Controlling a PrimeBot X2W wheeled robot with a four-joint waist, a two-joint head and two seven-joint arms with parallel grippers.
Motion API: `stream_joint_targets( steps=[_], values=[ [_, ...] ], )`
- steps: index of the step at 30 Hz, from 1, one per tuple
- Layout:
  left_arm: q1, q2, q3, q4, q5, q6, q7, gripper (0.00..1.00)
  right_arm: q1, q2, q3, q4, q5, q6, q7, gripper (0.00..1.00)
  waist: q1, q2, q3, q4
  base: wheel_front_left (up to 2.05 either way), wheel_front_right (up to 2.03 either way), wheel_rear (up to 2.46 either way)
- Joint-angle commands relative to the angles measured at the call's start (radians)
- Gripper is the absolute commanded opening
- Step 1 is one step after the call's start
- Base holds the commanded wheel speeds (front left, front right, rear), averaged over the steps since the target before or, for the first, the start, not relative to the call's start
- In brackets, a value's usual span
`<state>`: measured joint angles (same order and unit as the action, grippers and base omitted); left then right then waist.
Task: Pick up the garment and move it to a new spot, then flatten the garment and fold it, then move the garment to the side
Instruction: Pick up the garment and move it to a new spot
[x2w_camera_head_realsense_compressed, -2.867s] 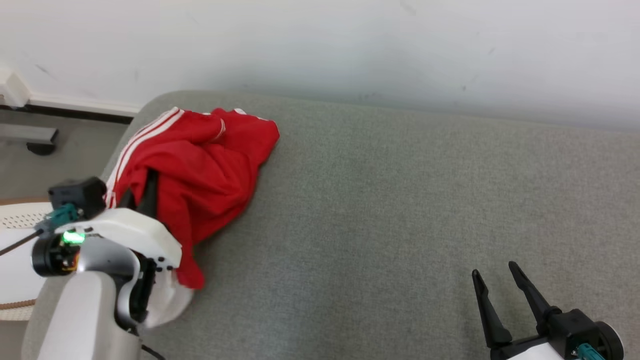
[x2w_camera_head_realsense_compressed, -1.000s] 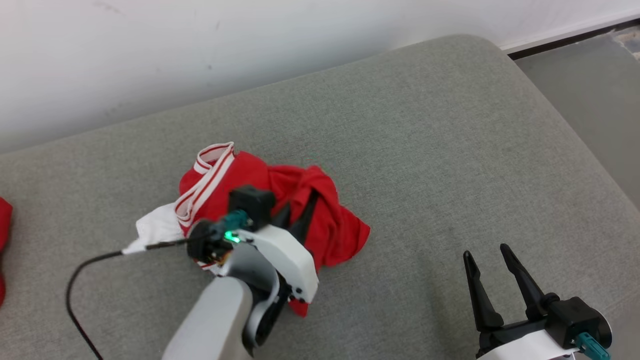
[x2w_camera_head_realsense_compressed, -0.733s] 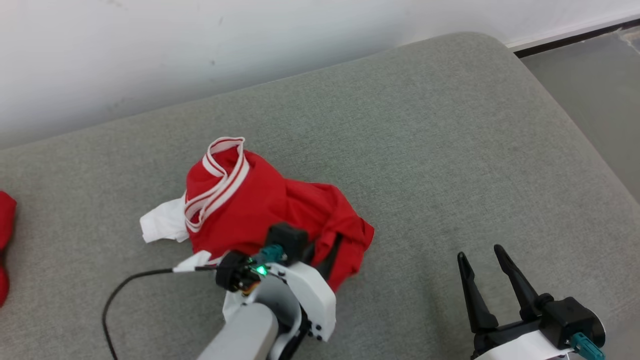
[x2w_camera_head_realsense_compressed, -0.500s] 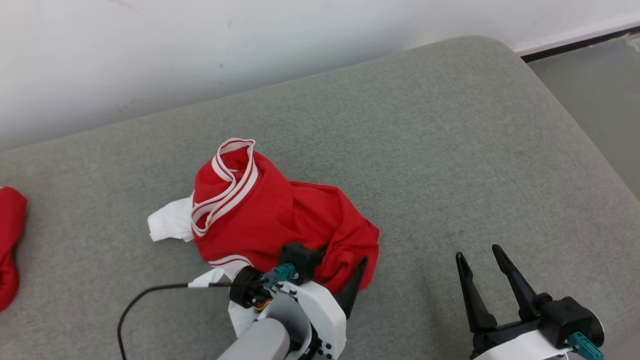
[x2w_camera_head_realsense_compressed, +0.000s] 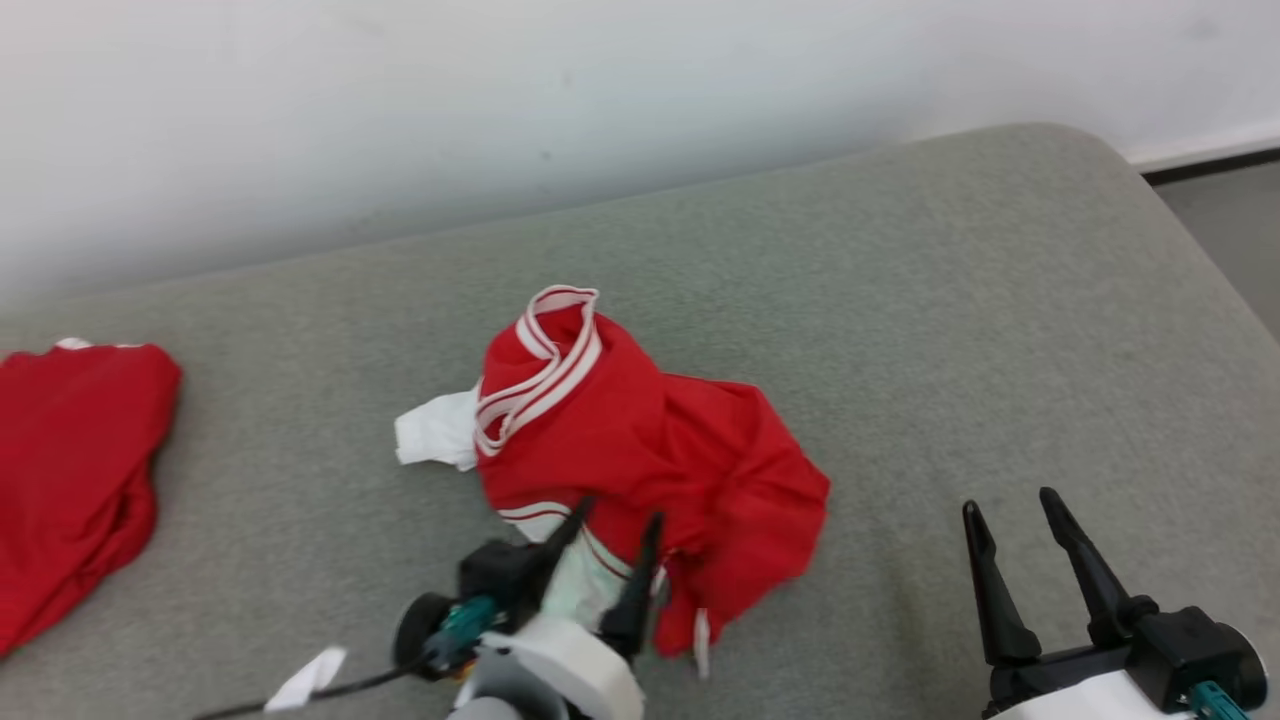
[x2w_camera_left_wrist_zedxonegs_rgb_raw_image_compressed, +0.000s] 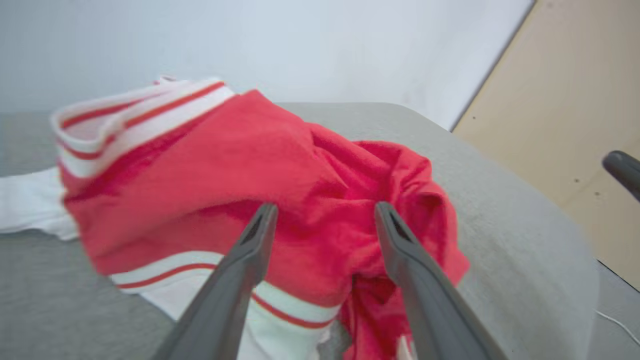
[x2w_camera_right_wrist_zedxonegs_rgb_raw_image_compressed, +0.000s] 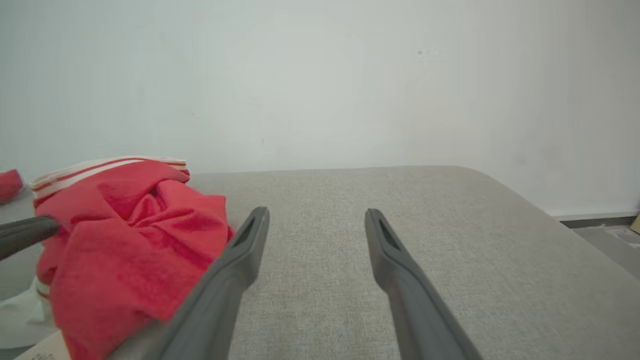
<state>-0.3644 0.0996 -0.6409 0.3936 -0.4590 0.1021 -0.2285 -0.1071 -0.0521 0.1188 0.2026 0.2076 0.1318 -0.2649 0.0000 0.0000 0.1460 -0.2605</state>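
Observation:
A crumpled red garment (x2w_camera_head_realsense_compressed: 650, 450) with white-and-red striped trim lies in a heap on the grey cushion (x2w_camera_head_realsense_compressed: 900, 300), near its middle. The same garment (x2w_camera_left_wrist_zedxonegs_rgb_raw_image_compressed: 280, 185) rises just beyond my left gripper's fingers in the left wrist view, and the garment (x2w_camera_right_wrist_zedxonegs_rgb_raw_image_compressed: 130, 235) also sits at the left of the right wrist view. My left gripper (x2w_camera_head_realsense_compressed: 615, 520) stands open at the heap's near edge, holding nothing; the left gripper (x2w_camera_left_wrist_zedxonegs_rgb_raw_image_compressed: 322, 212) has its fingers spread. My right gripper (x2w_camera_head_realsense_compressed: 1010, 505) is open at the lower right, apart from the cloth, and the right gripper (x2w_camera_right_wrist_zedxonegs_rgb_raw_image_compressed: 315, 215) points over bare cushion.
A second red cloth (x2w_camera_head_realsense_compressed: 70, 450) lies at the cushion's far left. A white wall (x2w_camera_head_realsense_compressed: 500, 100) runs behind the cushion. The cushion's rounded right end drops to the floor (x2w_camera_head_realsense_compressed: 1230, 220). A loose black cable with a white tag (x2w_camera_head_realsense_compressed: 310, 680) trails from my left wrist.
My left gripper has opened and let go of the garment, which now rests in a heap; the arm pulled back toward me. The camera has swung, shifting the scene right. The right gripper stayed open.

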Motion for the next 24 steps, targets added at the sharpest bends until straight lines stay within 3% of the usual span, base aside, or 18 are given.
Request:
stream_joint_targets(
  steps=[1,7,12,18,24],
  values=[
    [0.038,0.024,0.025,-0.04,0.002,0.024,-0.018,1.0,0.016,-0.011,-0.014,-0.014,-0.017,-0.002,0.001,1.0,0.0,0.0,-0.022,0.045,0.0,0.0,0.0],
    [0.152,0.061,0.14,-0.16,0.009,0.102,-0.036,1.0,0.044,-0.027,-0.037,-0.035,-0.031,-0.002,0.001,1.0,0.0,0.0,-0.056,0.111,0.0,0.0,0.0],
    [0.256,0.061,0.243,-0.251,0.038,0.117,-0.035,1.0,0.064,-0.032,-0.049,-0.038,-0.036,-0.002,0.001,1.0,0.0,0.0,-0.077,0.147,0.0,0.0,0.0],
    [0.379,0.041,0.375,-0.316,0.097,0.083,-0.036,1.0,0.091,-0.035,-0.064,-0.032,-0.041,-0.002,0.001,1.0,0.0,0.0,-0.099,0.192,0.0,0.0,0.0],
    [0.459,-0.008,0.476,-0.353,0.153,0.005,-0.036,1.0,0.106,-0.044,-0.058,-0.01,-0.053,-0.002,0.001,1.0,0.0,0.0,-0.127,0.218,0.0,0.0,0.0]
  ],
)
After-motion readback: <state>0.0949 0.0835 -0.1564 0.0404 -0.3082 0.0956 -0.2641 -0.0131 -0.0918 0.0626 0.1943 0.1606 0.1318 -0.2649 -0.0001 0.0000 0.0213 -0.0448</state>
